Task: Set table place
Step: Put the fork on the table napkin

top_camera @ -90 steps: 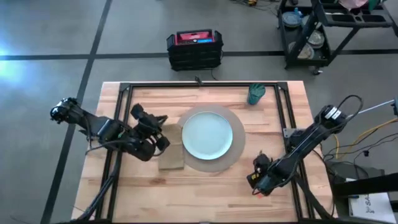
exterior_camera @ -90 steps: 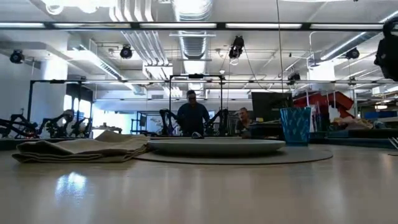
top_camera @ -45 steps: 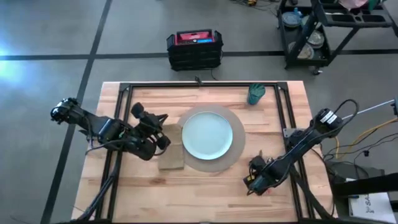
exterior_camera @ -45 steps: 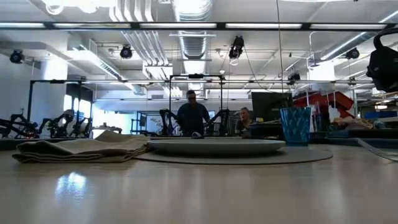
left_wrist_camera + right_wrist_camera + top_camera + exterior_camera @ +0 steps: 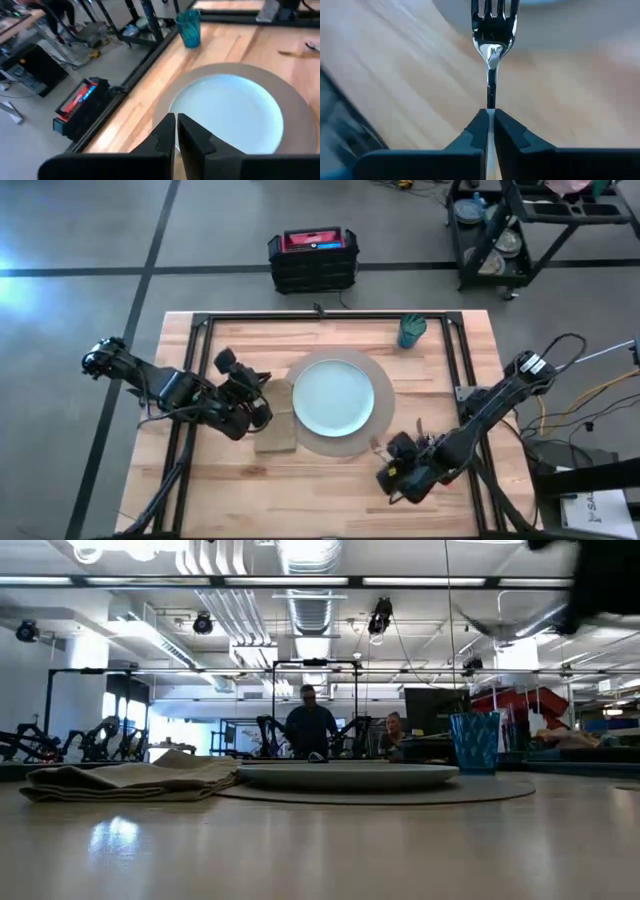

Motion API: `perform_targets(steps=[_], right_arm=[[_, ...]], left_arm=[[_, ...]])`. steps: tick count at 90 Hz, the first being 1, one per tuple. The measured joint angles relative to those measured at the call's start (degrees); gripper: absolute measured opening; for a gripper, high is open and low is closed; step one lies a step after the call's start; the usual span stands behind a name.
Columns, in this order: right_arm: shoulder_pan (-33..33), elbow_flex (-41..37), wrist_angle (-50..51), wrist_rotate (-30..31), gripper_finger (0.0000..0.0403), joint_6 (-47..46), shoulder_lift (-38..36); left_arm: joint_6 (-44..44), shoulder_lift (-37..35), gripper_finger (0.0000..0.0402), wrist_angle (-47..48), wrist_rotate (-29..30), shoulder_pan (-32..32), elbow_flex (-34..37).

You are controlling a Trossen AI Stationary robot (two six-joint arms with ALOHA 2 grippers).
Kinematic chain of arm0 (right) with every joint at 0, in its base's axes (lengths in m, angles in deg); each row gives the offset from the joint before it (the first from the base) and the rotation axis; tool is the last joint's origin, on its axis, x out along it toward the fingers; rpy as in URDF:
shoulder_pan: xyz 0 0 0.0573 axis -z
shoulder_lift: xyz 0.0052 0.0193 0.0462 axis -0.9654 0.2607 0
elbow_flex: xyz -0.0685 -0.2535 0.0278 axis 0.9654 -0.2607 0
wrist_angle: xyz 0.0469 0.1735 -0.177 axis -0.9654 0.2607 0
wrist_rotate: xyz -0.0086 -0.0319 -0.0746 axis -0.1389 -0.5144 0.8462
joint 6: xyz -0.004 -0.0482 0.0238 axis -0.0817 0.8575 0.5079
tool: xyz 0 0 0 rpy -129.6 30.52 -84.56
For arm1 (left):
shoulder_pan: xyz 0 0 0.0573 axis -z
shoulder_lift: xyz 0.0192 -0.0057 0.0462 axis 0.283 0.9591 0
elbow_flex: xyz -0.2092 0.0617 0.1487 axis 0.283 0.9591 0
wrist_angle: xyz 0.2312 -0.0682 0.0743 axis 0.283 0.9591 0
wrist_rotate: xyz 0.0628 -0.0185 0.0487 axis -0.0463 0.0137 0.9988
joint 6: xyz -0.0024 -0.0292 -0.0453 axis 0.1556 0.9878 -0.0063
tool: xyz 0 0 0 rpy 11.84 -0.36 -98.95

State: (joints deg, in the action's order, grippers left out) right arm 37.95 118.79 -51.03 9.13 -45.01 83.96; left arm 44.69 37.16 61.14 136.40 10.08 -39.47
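Right tool (image 5: pixel 490 117) is clenched on a fork (image 5: pixel 492 35), raised well over the desk (image 5: pixel 330 480) at its near edge. Fork's long axis points ahead at the mat (image 5: pixel 380 425) and plate (image 5: pixel 333 396); napkin (image 5: pixel 277 430) lies left, nearer the closed left tool (image 5: pixel 258 402).

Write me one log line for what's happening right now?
right hand: shut on fork, near mat edge | left hand: shut, beside napkin | plate on mat | cup placed
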Motion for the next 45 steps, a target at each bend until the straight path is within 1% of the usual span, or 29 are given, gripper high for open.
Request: perform_targets(steps=[8, 13, 18, 22, 29, 37, 45], right_arm=[[5.9, 2.2, -10.6, 4.2, 0.0001, 13.3, 1.1], [9.9, 2.3, -19.3, 5.2, 0.0001, 21.0, 2.1], [14.4, 2.3, -27.8, 3.7, 0.0001, 26.7, 3.8], [17.8, 2.3, -32.8, 0.3, 0.0001, 28.9, 5.3], [23.1, 2.3, -38.2, -5.6, 0.0, 28.0, 8.4], [26.5, 2.3, -42.8, -7.6, 0.0, 24.5, 12.6], [27.9, 3.6, -46.4, -8.9, 0.0, 20.8, 17.4]], left_arm=[[1.9, -0.4, 0.0001, 1.9, -3.4, 0.0, 0.0], [4.2, -0.7, 0.0001, 3.7, -6.0, 0.0, 0.0], [7.2, -0.9, 0.0001, 5.9, -8.7, 0.1, 0.0], [10.2, -1.0, 0.0001, 8.2, -10.1, 0.3, 0.0], [16.6, -1.0, 0.0001, 13.2, -10.4, 0.8, 0.0], [25.5, -1.0, 0.0001, 21.4, -9.5, 1.0, 0.0], [32.9, -1.1, 0.0, 28.6, -8.3, 0.9, 0.1]])
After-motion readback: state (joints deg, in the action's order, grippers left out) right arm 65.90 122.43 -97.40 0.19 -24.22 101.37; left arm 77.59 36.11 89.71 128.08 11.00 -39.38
